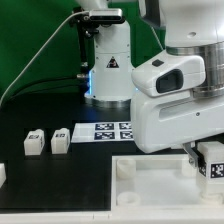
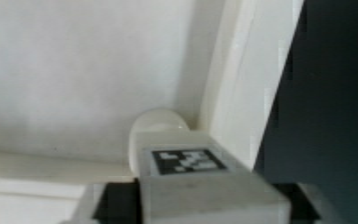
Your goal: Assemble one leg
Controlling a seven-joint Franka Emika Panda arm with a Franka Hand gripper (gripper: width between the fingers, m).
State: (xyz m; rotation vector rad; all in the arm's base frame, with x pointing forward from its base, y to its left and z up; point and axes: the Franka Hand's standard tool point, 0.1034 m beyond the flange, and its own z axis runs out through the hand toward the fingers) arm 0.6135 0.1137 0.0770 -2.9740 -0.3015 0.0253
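The leg point(image 2: 181, 150) in my wrist view is a small white block with a rounded tip and a black-and-white square tag on the face towards the camera. The gripper point(image 2: 194, 205) is clenched on it: grey fingers point(image 2: 108, 205) press against its two sides, though only their tips show at the frame's edge. The leg's tip points into the inside corner of the panel point(image 2: 69, 80), where two runs of raised rim point(image 2: 229, 60) meet. A round white socket shows in that corner under the leg's end, but I cannot tell whether the tip touches the panel or hangs just above it. Beyond the rim is the dark table point(image 2: 336, 80).

In the exterior view the leg point(image 1: 212, 162) sits at the far right, over the panel point(image 1: 150, 190), half cut off by the frame, and the gripper point(image 1: 207, 165) is mostly hidden behind the arm's bulky white wrist (only the tag reads clearly). Two other legs point(image 1: 35, 142) point(image 1: 61, 140) lie on the table beside the marker board point(image 1: 112, 130). A third white piece point(image 1: 2, 172) is clipped by the left edge.
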